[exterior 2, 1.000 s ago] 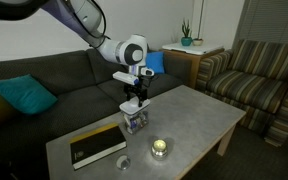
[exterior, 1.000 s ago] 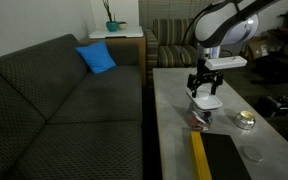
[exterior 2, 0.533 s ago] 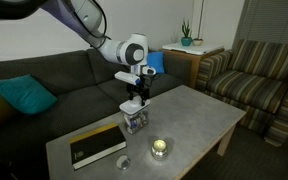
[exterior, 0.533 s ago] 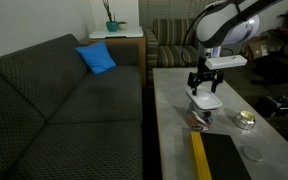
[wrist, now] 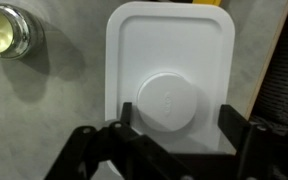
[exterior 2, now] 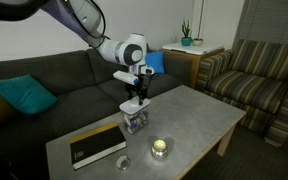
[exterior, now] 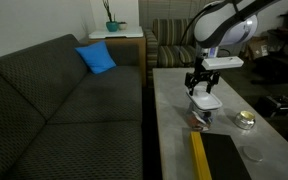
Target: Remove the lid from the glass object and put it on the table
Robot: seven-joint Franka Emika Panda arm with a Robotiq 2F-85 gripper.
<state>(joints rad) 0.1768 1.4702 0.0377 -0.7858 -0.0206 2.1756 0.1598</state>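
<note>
While the flat white rounded-rectangular lid [wrist: 169, 45] apparently sits on the clear glass container [exterior: 203, 117], the black gripper [wrist: 177, 112] straddles its round knob [wrist: 169, 90], jaws apart, empty; next: close, lift straight.

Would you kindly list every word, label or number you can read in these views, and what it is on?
None can be read. The lid is plain white in the wrist view; any print on the black and yellow book is too small to read.
</note>
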